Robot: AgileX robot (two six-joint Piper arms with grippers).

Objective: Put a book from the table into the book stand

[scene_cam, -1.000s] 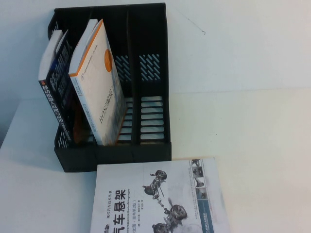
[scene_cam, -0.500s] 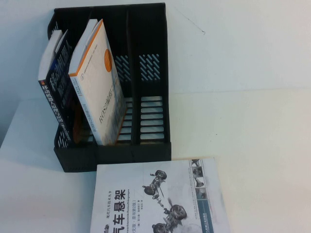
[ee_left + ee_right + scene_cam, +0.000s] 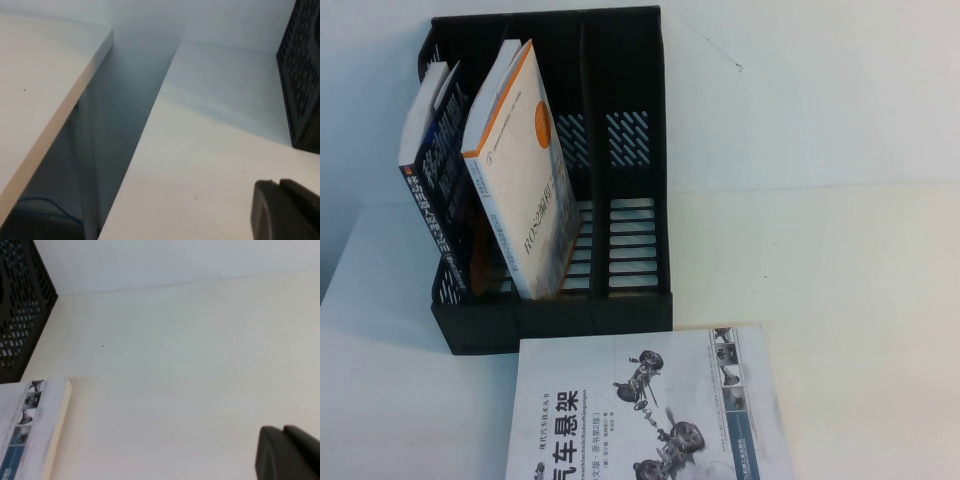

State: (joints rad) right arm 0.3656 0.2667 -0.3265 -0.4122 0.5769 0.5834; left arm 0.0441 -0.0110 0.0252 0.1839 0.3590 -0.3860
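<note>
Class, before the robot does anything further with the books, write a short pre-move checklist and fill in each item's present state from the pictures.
1. The book stands in the book stand's middle slot: ok.
2. Book upright: not ok, it leans.
3. Right slot free: ok.
4. Left gripper shut, holding nothing, over the table beside the stand: ok.
5. Right gripper over bare table, holding nothing: ok.
6. Suspension book lies flat before the stand: ok.

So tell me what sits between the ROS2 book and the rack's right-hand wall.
In the high view, the book leans in the middle slot of the book stand. Between it and the right wall: one upright divider and the empty third slot.
</note>
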